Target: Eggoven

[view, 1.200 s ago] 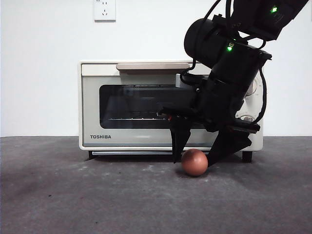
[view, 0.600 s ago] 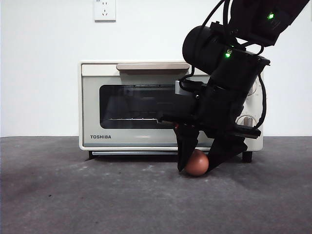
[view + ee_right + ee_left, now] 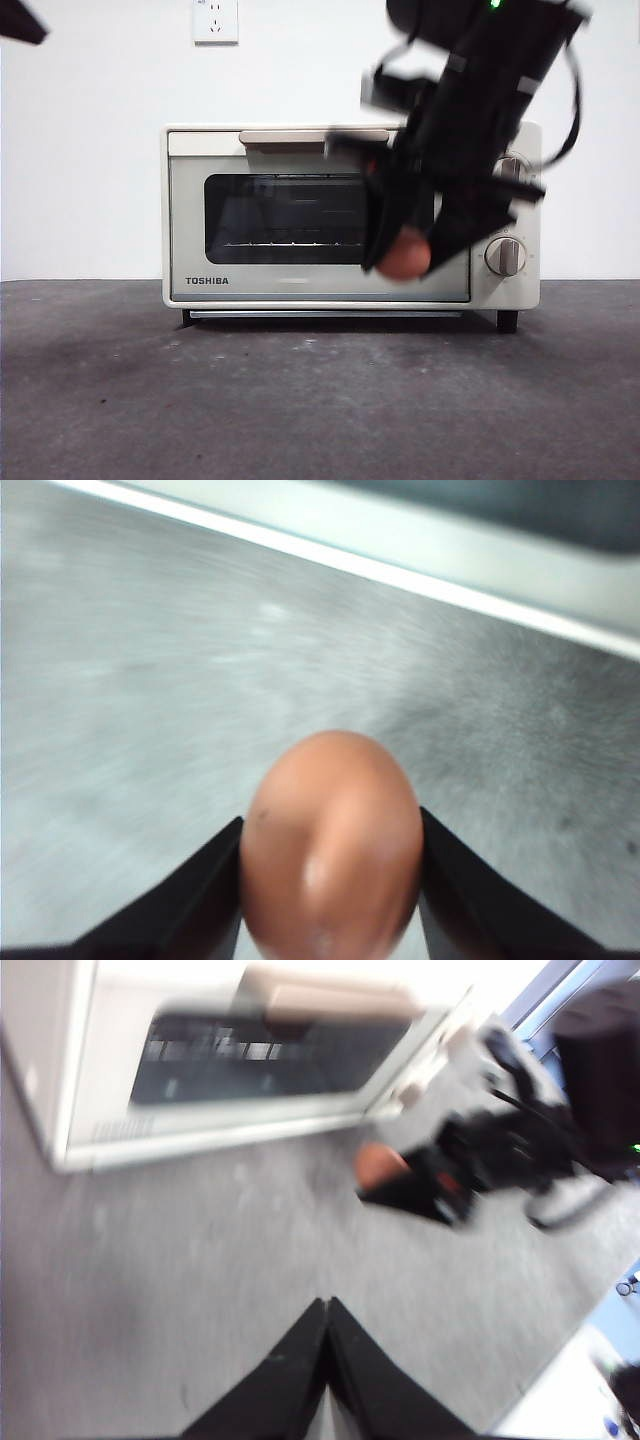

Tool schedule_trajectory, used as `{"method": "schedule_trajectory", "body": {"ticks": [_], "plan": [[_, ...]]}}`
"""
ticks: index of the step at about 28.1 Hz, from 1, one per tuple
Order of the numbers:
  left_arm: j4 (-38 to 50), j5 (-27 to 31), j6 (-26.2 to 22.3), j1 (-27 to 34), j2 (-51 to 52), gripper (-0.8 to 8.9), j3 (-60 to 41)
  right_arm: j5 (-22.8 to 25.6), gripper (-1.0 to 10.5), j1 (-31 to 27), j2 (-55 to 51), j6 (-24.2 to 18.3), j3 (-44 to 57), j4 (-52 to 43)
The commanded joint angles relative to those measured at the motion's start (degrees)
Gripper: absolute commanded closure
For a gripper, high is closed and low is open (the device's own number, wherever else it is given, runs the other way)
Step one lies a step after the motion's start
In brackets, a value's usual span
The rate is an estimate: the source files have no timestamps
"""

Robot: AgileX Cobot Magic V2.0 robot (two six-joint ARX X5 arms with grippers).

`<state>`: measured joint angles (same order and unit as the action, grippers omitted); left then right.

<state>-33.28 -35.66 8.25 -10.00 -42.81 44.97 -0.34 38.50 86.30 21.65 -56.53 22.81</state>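
closed oven (image 3: 300,225) door blocking entry, open table (image 3: 200,400) seemingly clear

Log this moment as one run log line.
right hand: shut on egg, held above table, in front of toaster oven | oven door: closed | left hand: shut, empty, moving

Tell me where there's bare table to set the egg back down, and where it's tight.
The grey table is bare across its whole near stretch in front of the TOSHIBA oven, widest toward the logo side. It is crowded at the knob end, where the right hand holds the egg in the air before the closed door. The left hand is moving, shut.
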Motion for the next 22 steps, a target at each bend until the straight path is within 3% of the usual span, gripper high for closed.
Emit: {"method": "schedule_trajectory", "body": {"ticks": [1,8,22], "plan": [[4.6,3.2,1.1,-3.3,-4.0,8.08,3.2,0.4,9.4,1.7,-5.5,-3.0,-0.9,3.1],[18.6,10.2,1.5,-12.5,-23.6,8.08,13.2,3.6,9.4,2.8,-25.0,-5.0,-0.9,12.3],[25.0,12.8,0.8,-15.1,-43.4,8.08,24.5,5.3,9.4,2.8,-36.7,-5.4,-0.9,16.9]]}}
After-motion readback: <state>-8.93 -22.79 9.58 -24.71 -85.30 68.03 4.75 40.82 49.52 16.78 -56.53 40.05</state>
